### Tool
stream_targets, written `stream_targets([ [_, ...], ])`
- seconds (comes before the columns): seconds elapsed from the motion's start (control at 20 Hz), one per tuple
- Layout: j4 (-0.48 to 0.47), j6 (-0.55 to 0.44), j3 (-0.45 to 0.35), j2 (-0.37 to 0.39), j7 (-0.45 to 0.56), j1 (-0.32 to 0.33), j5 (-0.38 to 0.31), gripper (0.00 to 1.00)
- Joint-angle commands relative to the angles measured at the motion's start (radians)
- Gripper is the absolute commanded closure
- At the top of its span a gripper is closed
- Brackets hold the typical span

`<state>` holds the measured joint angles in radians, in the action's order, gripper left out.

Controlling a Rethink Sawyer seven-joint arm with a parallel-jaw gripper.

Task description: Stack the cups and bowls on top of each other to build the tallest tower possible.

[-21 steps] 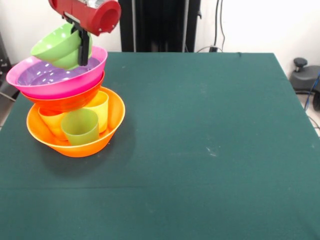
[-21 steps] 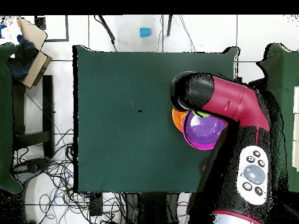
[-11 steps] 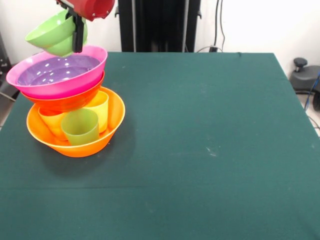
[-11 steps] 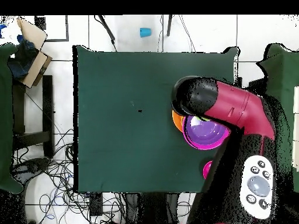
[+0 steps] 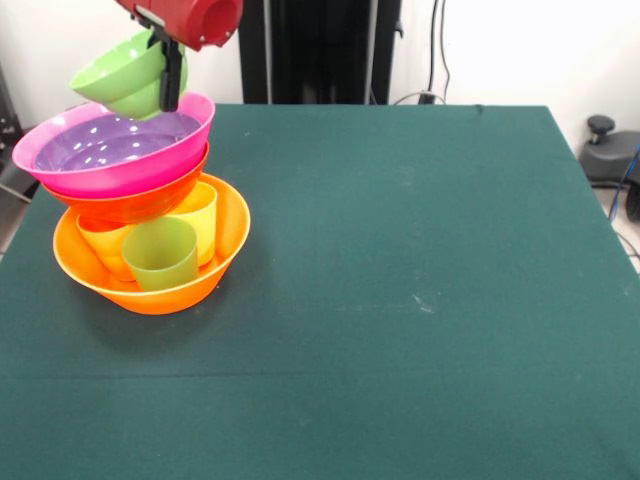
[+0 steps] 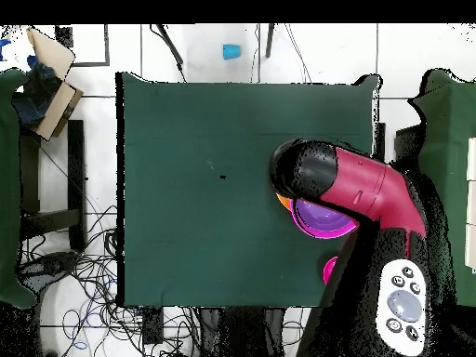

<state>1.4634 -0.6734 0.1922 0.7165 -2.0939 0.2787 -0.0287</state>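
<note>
The end effector (image 5: 170, 75) is gripping the rim of the light green bowl (image 5: 125, 78), holding it tilted just above the tower (image 5: 135, 200) at the bench's (image 5: 400, 300) ten o'clock corner. The placing step is under way. Next, the bowl probably needs levelling and lowering into the purple bowl (image 5: 105, 145) nested in the pink one, gently so nothing tips.

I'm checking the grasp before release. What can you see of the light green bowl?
The light green bowl is small, glossy, smooth plastic. It hangs tilted, its opening turned up and left, above the purple bowl atop the tower, apparently just clear of it. The gripper pinches its right rim with dark fingers. Overhead, the arm hides it.
</note>
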Motion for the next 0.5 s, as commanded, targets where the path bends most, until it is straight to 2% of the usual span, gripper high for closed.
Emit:
stream_targets([
  [0.05, 0.148, 0.134, -0.055, -0.033, -0.148, -0.017, 0.007, 1.00],
  [0.25, 0.172, 0.195, -0.065, -0.039, -0.130, 0.007, 0.006, 1.00],
  [0.5, 0.178, 0.206, -0.069, -0.040, -0.097, 0.027, 0.003, 1.00],
])
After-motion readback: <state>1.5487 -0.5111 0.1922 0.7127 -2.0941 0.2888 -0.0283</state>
